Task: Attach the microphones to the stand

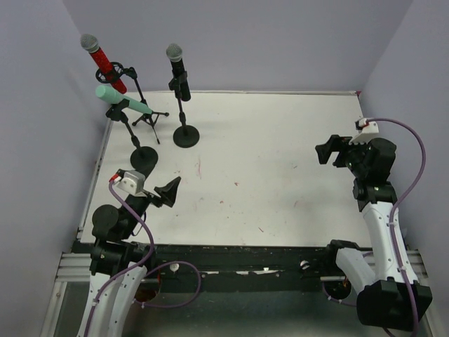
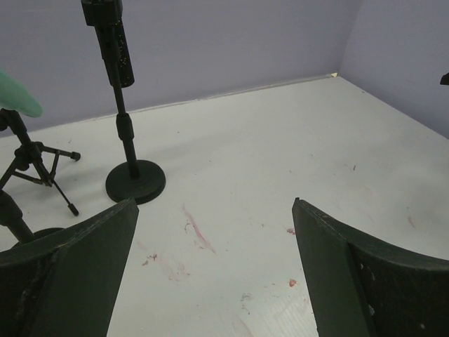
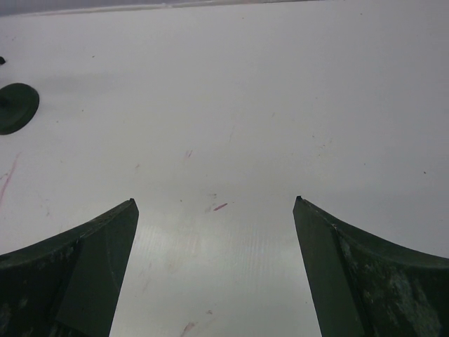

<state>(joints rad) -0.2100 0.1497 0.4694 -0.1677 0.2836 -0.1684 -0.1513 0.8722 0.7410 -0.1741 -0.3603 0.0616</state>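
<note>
All three microphones sit in stands at the far left. The red microphone (image 1: 102, 62) is tilted in the clip of a tripod stand (image 1: 149, 118). The mint-green microphone (image 1: 123, 102) lies tilted on a stand with a round base (image 1: 144, 158); the end of its handle shows in the left wrist view (image 2: 17, 95). The black microphone (image 1: 177, 67) stands upright on a round-base stand (image 1: 186, 135), which also shows in the left wrist view (image 2: 116, 42). My left gripper (image 1: 168, 192) (image 2: 214, 203) is open and empty, near the front left. My right gripper (image 1: 330, 151) (image 3: 215, 200) is open and empty at the right.
The white table (image 1: 266, 161) has faint red marks. Purple walls close in the back and both sides. A round stand base (image 3: 15, 107) shows at the left edge of the right wrist view. The tripod's legs (image 2: 42, 165) spread at the left of the left wrist view.
</note>
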